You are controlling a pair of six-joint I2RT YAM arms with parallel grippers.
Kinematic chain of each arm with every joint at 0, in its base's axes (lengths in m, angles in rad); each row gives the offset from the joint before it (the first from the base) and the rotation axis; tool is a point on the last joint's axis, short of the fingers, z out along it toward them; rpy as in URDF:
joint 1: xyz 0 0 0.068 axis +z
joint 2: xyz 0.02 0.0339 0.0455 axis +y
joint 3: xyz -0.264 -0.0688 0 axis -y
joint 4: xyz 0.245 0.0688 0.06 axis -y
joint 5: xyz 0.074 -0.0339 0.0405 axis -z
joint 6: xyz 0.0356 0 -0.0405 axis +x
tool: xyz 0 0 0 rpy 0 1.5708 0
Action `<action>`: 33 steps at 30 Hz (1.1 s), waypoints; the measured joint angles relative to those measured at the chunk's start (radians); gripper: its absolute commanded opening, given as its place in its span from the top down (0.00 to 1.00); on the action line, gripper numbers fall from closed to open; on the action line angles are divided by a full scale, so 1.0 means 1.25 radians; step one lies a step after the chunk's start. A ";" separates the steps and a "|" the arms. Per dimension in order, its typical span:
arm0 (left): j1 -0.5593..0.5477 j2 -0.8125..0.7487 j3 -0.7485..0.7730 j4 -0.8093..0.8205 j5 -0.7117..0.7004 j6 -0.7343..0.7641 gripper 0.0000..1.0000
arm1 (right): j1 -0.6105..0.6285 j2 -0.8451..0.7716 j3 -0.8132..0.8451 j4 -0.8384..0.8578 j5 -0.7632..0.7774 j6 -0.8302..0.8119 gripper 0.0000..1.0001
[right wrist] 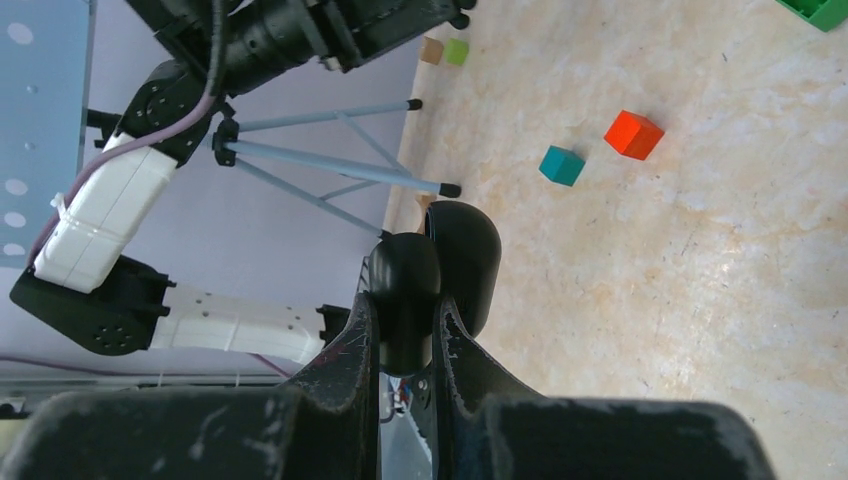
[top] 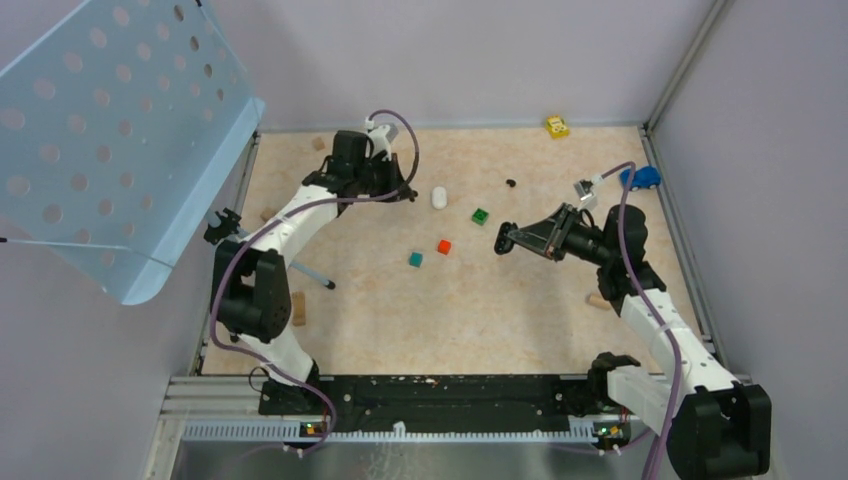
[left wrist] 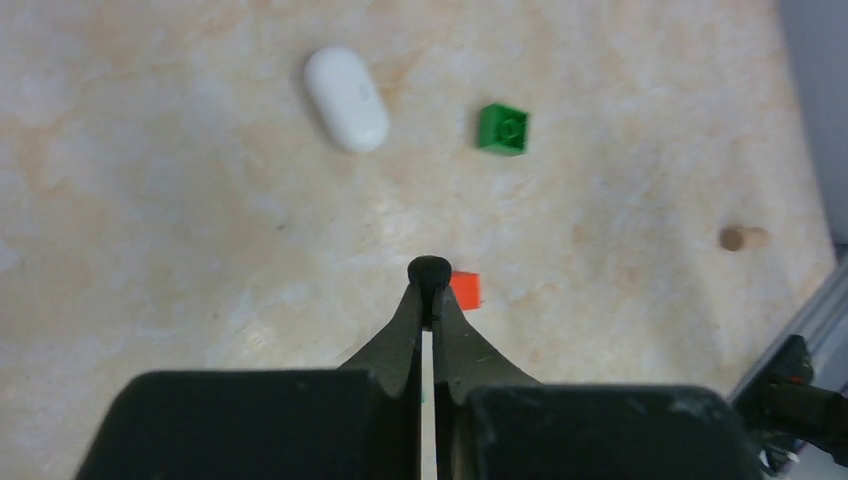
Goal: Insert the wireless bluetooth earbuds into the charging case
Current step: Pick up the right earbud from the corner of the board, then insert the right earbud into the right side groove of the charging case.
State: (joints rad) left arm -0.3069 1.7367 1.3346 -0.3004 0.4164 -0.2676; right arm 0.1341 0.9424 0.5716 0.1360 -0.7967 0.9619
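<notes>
Earbud (left wrist: 430, 270), probably black, is being pinched by the left claw (left wrist: 430, 292) while the right claw (right wrist: 406, 305) is holding the case (right wrist: 462, 262) ready.

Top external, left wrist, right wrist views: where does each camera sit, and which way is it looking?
Top external: above and behind the bases, looking down on the table; the left arm and right arm show, bases at the bottom.
Left wrist: on the left arm, looking down at the table past the left end effector, shut on a black earbud.
Right wrist: on the right arm, looking sideways across the table at the left arm; the right end effector grips a black rounded case.
Shared: both wrist views catch the red cube.
</notes>
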 measured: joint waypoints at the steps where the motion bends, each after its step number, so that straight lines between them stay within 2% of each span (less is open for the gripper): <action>1: -0.002 -0.022 -0.004 0.014 0.021 -0.003 1.00 | 0.000 0.002 0.000 0.006 -0.005 0.001 1.00; 7: -0.040 -0.117 -0.041 0.082 0.094 -0.026 1.00 | 0.000 0.008 0.000 0.050 -0.032 0.006 1.00; 13: -0.194 -0.268 -0.225 0.227 0.063 -0.064 1.00 | 0.000 0.026 -0.016 0.130 -0.041 0.043 1.00; 17: -0.275 -0.332 -0.269 0.302 0.025 -0.118 1.00 | 0.000 0.030 -0.030 0.139 -0.028 0.064 1.00; 23: -0.323 -0.354 -0.269 0.364 -0.055 -0.160 1.00 | 0.000 0.030 -0.031 0.137 0.012 0.078 1.00; 33: -0.373 -0.312 -0.227 0.332 -0.078 -0.172 1.00 | 0.008 0.026 -0.035 0.148 0.053 0.099 1.00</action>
State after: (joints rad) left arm -0.7727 1.3468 1.0512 0.1150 0.3187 -0.4824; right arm 0.1440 0.9749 0.5282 0.3210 -0.7303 1.0863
